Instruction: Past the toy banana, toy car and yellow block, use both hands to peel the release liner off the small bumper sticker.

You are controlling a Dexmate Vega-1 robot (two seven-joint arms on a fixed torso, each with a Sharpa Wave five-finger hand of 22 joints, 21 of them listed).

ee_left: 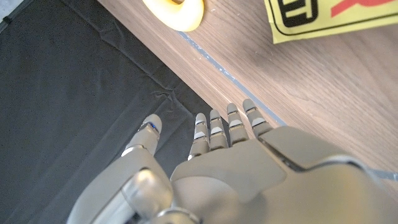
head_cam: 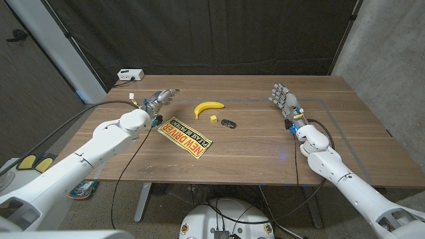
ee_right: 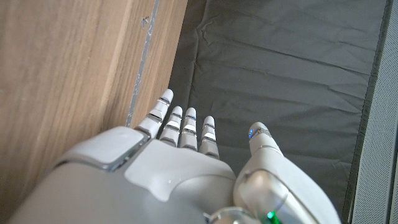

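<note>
A yellow bumper sticker with black and red lettering lies askew on the wooden table, nearer than the other things; its corner shows in the left wrist view. Just beyond it sit a toy banana, a small yellow block and a dark toy car. The banana's end appears in the left wrist view. My left hand is at the table's far left, fingers straight and holding nothing. My right hand stands at the far right, fingers apart and holding nothing.
A white box with a cable sits on the table's far left corner. Black curtain hangs behind the table. Blue tape lines mark the tabletop near the right side. Cables trail along my left arm.
</note>
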